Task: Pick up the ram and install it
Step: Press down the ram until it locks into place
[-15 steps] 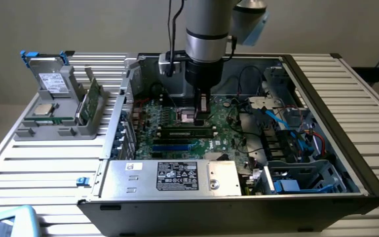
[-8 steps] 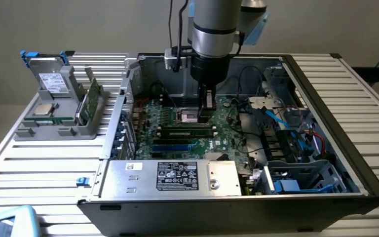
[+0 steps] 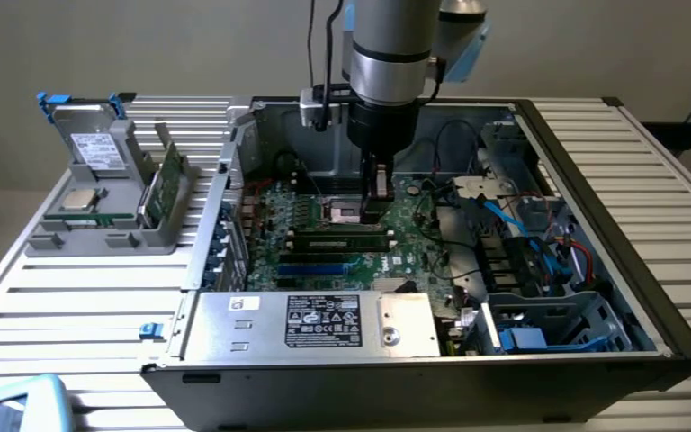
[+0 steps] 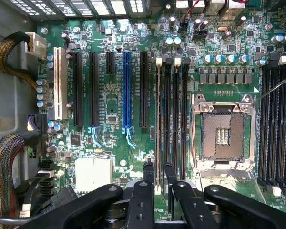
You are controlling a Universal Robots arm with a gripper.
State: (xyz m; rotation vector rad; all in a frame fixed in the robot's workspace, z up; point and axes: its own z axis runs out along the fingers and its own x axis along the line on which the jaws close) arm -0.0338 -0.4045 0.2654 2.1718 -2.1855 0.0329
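Exterior view: my arm hides the far middle of the motherboard (image 3: pixel 358 261), and my gripper (image 3: pixel 378 205) hangs low inside the open case (image 3: pixel 586 171), its fingertips hard to make out against the dark parts. The ram (image 3: pixel 343 237) is a faint green strip lying left to right in the black slots, just near of my tool. Wrist view: my gripper (image 4: pixel 158 172) is cut off at the frame edge, fingers (image 4: pixel 147 177) slightly parted and grasping nothing. The ram (image 4: pixel 158 124) sits edge-on in its slot, its long axis running straight away from between them.
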